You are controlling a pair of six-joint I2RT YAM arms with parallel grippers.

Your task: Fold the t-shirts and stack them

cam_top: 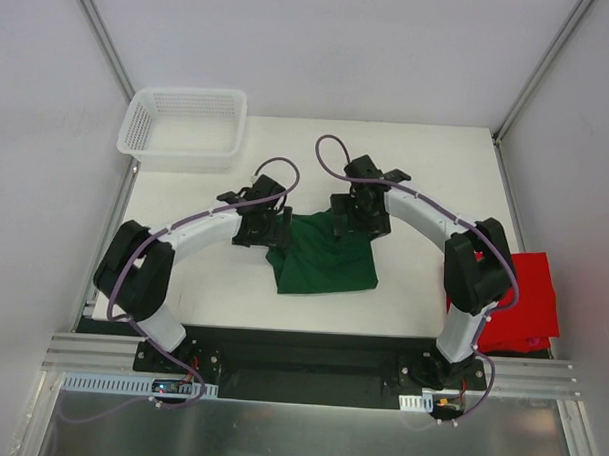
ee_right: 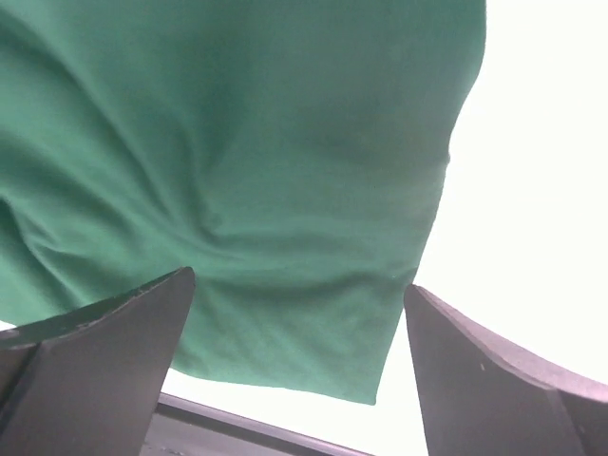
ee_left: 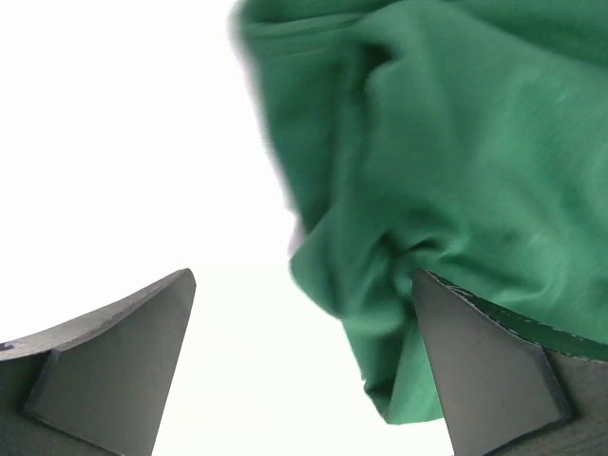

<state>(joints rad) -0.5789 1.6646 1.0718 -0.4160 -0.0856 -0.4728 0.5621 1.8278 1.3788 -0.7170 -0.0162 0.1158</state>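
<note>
The green t-shirt (cam_top: 323, 257) lies bunched at the centre of the table (cam_top: 212, 285), with open tabletop along its left and near edges. The red t-shirt (cam_top: 522, 296) lies well apart at the near right edge, partly behind the right arm (cam_top: 473, 284). The left gripper (cam_top: 267, 230) hangs at the green shirt's far left edge and the right gripper (cam_top: 360, 222) over its far right corner, both with fingers spread wide; a white mesh basket (cam_top: 183, 129) occupies the far left corner.
</note>
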